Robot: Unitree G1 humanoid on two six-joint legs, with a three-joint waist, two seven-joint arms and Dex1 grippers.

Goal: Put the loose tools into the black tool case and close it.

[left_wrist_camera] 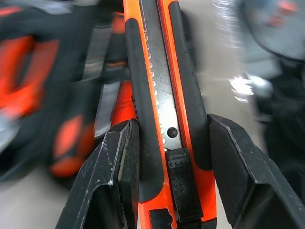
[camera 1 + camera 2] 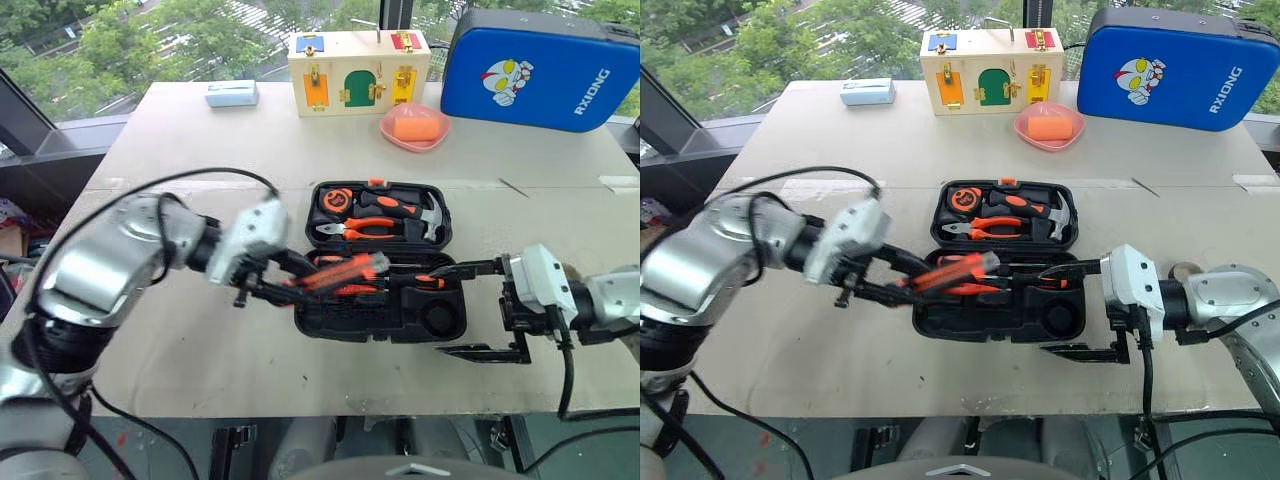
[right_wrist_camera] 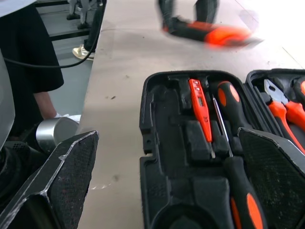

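The black tool case [image 2: 330, 330] lies open mid-table. Its far half holds a hammer, pliers and a tape measure. My left gripper [image 2: 290, 278] is shut on the orange-black utility knife [image 2: 345, 270], held just above the near half's left side; the knife's body [image 1: 162, 95] sits clamped between the fingers. In the near half lie the slim orange tester pen [image 3: 200, 107] and two screwdrivers [image 3: 228, 105], side by side in their recesses. My right gripper [image 2: 1043, 310] stands open at the case's right end, its fingers pointing toward it. A small round object [image 2: 1185, 270] lies behind my right wrist.
Along the table's far edge stand a blue cartoon-printed case [image 2: 540, 70], a wooden lock box [image 2: 358, 70], a pink dish with an orange block [image 2: 413, 127] and a pale blue box [image 2: 232, 93]. A person in dark clothes [image 3: 28, 71] stands beside the table.
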